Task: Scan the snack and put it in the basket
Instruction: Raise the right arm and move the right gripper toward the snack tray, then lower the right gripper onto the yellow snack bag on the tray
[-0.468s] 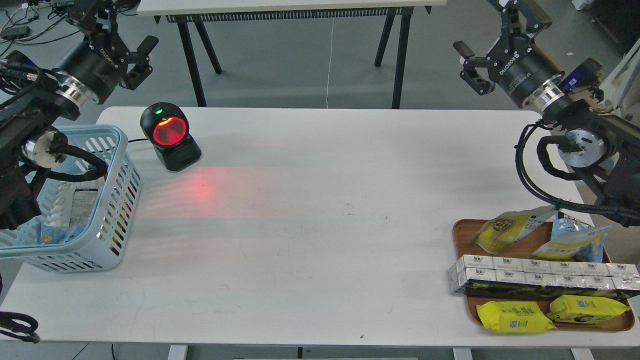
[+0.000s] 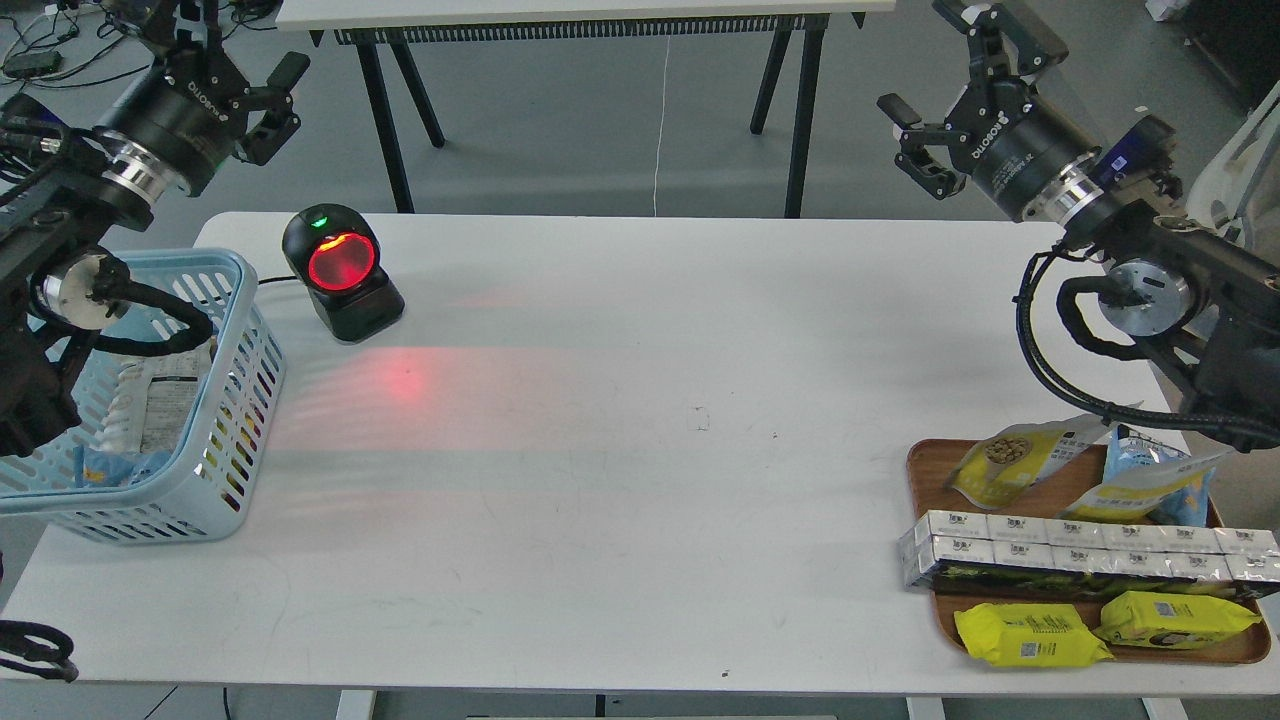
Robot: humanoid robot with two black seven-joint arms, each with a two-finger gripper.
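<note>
White tabletop (image 2: 640,450): the snack (image 2: 1010,460) leans in the tray (image 2: 925,470) at the right edge, touching other packets. Both hands, right hand (image 2: 945,110) and left hand (image 2: 235,75), hang spread and empty. A careless reach could drag neighbours; basket (image 2: 225,440) sits at the left edge.

Bright, sharp, red scanner (image 2: 341,270) glow, seemingly undistorted

Snack (image 2: 1010,461) lies on tray (image 2: 925,470); basket (image 2: 230,420) sits beside scanner (image 2: 342,272).
</note>
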